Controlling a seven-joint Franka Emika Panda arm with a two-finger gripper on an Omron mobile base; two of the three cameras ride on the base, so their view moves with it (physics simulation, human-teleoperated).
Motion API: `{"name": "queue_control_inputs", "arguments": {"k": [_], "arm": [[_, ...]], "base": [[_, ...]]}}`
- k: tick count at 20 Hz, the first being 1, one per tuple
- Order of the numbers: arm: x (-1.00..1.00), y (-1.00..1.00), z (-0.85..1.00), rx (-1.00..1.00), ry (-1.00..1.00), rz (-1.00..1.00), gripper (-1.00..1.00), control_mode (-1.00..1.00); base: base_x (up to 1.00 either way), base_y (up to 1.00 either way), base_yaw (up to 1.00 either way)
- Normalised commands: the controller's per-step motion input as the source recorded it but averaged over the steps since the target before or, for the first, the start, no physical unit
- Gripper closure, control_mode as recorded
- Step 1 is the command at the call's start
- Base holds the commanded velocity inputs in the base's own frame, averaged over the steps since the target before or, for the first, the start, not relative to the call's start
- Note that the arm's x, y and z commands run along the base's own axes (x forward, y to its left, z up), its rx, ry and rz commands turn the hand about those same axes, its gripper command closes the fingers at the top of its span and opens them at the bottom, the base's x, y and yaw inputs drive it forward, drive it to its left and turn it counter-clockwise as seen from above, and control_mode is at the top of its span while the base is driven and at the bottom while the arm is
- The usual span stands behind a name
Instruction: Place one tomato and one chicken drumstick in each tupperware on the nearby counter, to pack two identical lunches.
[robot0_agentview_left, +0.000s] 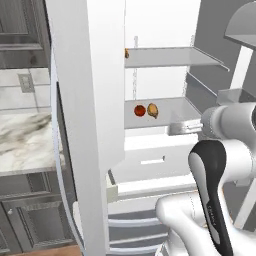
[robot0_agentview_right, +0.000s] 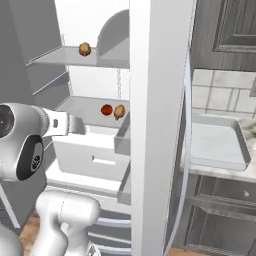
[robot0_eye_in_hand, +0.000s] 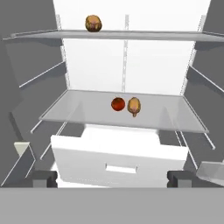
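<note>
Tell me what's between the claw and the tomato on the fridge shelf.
Nothing: in the hand view the claw faces the tomato over a white drawer and bare shelf.

The arm (robot0_agentview_left: 220, 165) is built of smooth, glossy white rounded shells, with a long black curved panel running down one link. A round joint (robot0_agentview_right: 20, 140) carries a dark grey cap. The end effector (robot0_eye_in_hand: 111, 178) has two small dark, blocky fingertips (robot0_eye_in_hand: 43, 178).
</note>
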Motion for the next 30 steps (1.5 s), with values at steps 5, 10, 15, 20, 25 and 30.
{"name": "queue_control_inputs", "arguments": {"k": [5, 10, 15, 20, 25, 30], "arm": [[0.0, 0.0, 0.0, 0.0, 0.0, 0.0, -1.0, 1.0], [0.07, 0.01, 0.0, 0.0, 0.02, 0.0, -1.0, -1.0], [0.29, 0.18, 0.09, 0.0, 0.06, 0.0, -1.0, -1.0], [0.27, 0.07, 0.42, 0.0, -0.01, 0.0, -1.0, -1.0], [0.34, 0.0, 0.43, 0.0, -0.01, 0.0, -1.0, -1.0], [0.36, 0.07, 0.28, 0.0, -0.02, 0.01, -1.0, -1.0]], "base": [[0.73, 0.0, -0.03], [0.42, 0.0, -0.02], [0.0, 0.0, 0.0], [0.0, 0.0, 0.0], [0.0, 0.0, 0.0], [0.0, 0.0, 0.0]]}}
